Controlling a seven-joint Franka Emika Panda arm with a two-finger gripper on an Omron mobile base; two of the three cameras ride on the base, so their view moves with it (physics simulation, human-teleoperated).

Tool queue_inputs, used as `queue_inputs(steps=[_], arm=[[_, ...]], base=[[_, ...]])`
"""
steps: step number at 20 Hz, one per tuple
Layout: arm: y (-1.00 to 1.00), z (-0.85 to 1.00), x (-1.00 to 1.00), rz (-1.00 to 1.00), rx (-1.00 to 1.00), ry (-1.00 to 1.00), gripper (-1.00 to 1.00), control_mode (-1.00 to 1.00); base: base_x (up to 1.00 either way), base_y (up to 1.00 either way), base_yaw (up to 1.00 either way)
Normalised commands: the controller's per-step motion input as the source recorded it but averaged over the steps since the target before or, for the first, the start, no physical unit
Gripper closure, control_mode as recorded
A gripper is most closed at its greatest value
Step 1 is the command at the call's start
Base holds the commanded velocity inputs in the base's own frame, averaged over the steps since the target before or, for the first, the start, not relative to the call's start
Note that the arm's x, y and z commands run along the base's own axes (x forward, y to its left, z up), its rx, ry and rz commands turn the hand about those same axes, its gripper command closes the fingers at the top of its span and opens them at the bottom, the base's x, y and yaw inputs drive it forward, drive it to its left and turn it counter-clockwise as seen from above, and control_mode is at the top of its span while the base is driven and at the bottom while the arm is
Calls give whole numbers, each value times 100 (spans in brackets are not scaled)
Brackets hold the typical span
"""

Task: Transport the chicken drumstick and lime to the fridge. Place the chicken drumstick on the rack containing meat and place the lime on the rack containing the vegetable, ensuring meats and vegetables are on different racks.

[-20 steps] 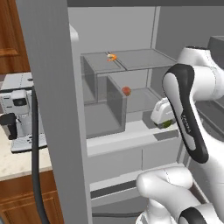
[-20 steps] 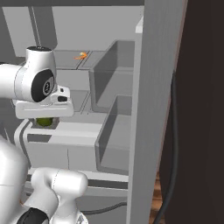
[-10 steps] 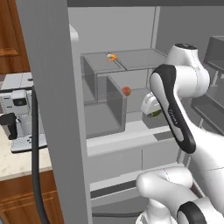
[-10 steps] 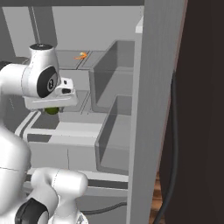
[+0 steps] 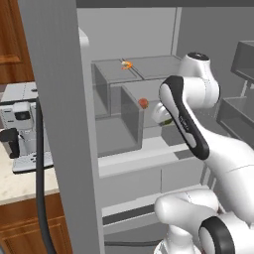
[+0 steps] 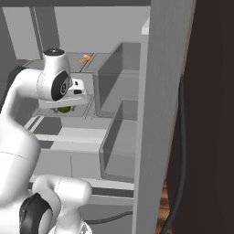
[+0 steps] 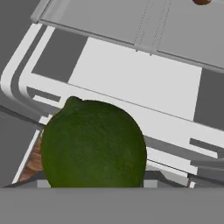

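The lime [image 7: 94,144], round and dark green, sits right in front of the hand camera and hangs over the pale shelves of the fridge [image 5: 119,134]. My gripper [image 5: 160,114] is shut on the lime [image 6: 63,109], inside the fridge at middle-shelf height. The vegetable [image 5: 143,102], a red-orange ball, rests on the shelf just left of the gripper, and its edge shows as the vegetable [image 7: 202,1]. The meat [image 5: 126,64], a tiny orange-yellow lump, lies on the upper shelf, also seen as the meat [image 6: 84,58]. The chicken drumstick is out of view.
A grey fridge wall [image 5: 57,114] stands close at the left, and another panel [image 6: 160,100] at the right. Upright dividers [image 5: 130,116] split the shelves. Door bins [image 5: 238,109] are at the right. A coffee machine [image 5: 20,124] stands on the counter outside.
The arm has carried the lime up and to the left, deeper into the fridge, closer to the red-orange ball. The grip has stayed the same.
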Motion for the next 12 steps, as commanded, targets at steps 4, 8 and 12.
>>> queue_inputs(steps=[4,8,12], arm=[[0,-25,55,0,1,-5,100,-100],[0,-46,65,0,7,0,100,-100],[0,-37,71,0,7,0,100,-100]], base=[[0,0,0],[0,0,0],[0,0,0]])
